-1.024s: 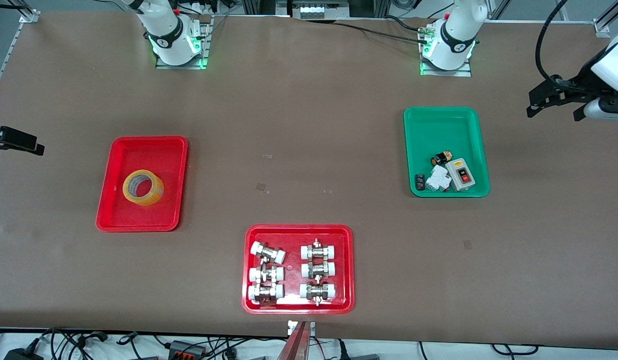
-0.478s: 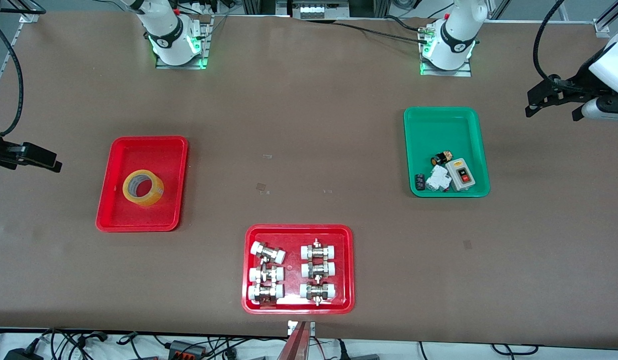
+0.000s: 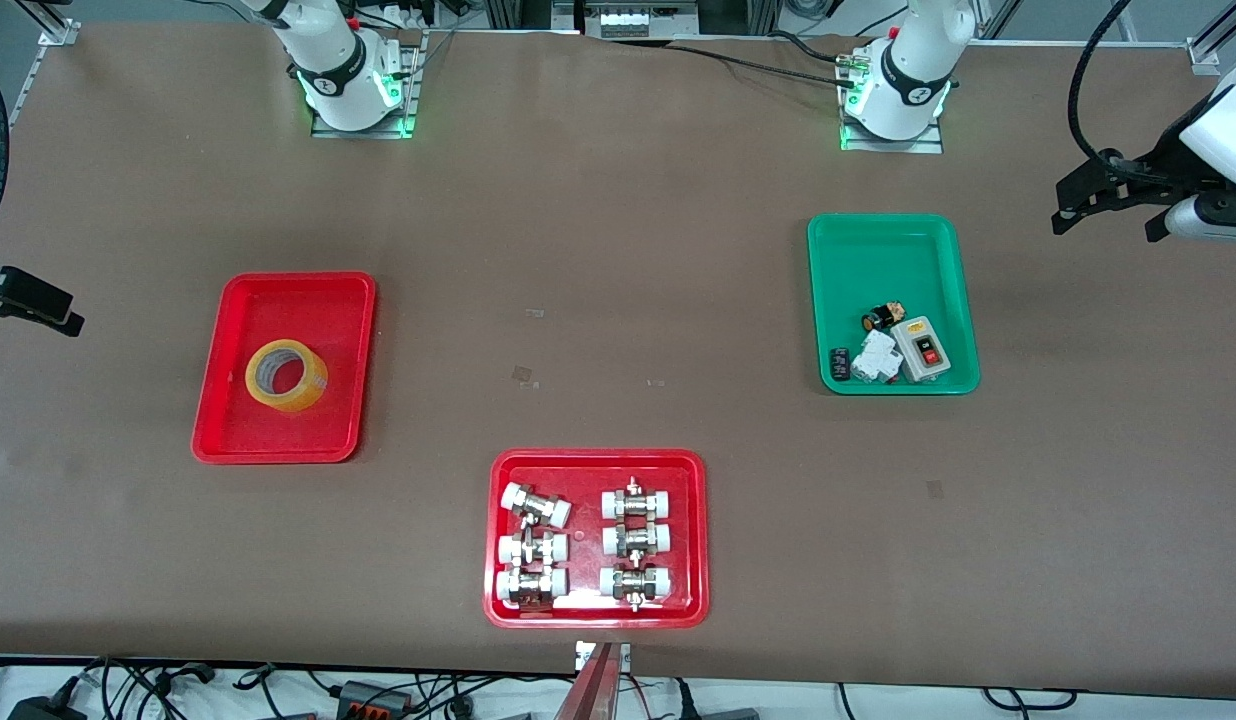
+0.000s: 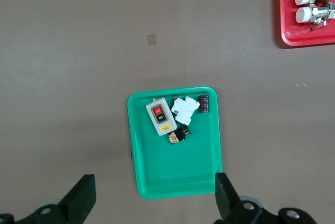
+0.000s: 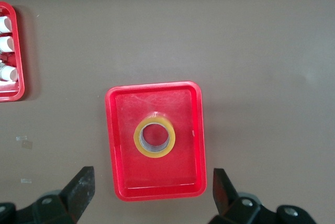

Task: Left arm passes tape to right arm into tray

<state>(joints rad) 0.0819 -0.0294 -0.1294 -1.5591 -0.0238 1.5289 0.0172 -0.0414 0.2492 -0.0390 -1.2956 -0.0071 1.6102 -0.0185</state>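
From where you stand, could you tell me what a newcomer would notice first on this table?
The yellow tape lies flat in the plain red tray toward the right arm's end of the table. Nearest the front camera, a second red tray holds white-capped metal fittings, and a green tray of small electrical parts sits toward the left arm's end. The left gripper and right gripper both hang open and empty out at the table's ends.
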